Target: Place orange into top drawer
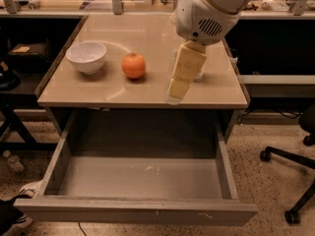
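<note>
The orange (133, 65) sits on the beige desk top (98, 90), left of centre, beside a white bowl (86, 56). The top drawer (138, 211) is pulled out wide below the desk, and its grey floor is bare. My gripper (174, 93), cream-coloured under a white wrist housing (206, 14), hangs over the right half of the desk. It is to the right of the orange and apart from it, with nothing seen in it.
A clear water bottle (199, 75) stands on the desk mostly hidden behind my gripper. An office chair base (290, 156) is on the floor at the right. Dark shelving and table legs stand at the left. A counter with clutter runs along the back.
</note>
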Tool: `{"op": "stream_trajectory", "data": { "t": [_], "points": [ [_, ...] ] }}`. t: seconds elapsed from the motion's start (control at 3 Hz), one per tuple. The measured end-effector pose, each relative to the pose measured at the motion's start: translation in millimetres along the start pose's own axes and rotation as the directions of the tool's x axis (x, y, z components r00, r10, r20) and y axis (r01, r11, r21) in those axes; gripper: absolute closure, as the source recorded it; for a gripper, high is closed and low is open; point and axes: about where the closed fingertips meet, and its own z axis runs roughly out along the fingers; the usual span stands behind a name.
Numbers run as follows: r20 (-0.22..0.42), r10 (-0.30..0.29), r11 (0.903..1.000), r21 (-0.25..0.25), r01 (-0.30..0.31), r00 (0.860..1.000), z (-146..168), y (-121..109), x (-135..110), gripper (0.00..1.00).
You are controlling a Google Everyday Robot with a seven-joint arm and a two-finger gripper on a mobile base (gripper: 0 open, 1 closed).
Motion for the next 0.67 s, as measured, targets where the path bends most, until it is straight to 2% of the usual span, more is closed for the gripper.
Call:
{"op": "stream_trajectory", "data": {
  "t": [0.33,0.67],
  "points": [
    [0.012,0.001,1.0,0.005,-0.001,1.0,0.0,0.5,-1.7,0.0],
    [0.097,0.091,0.9959,-0.01,-0.09,0.991,26.0,-10.8,0.9,0.0]
  ]
}}
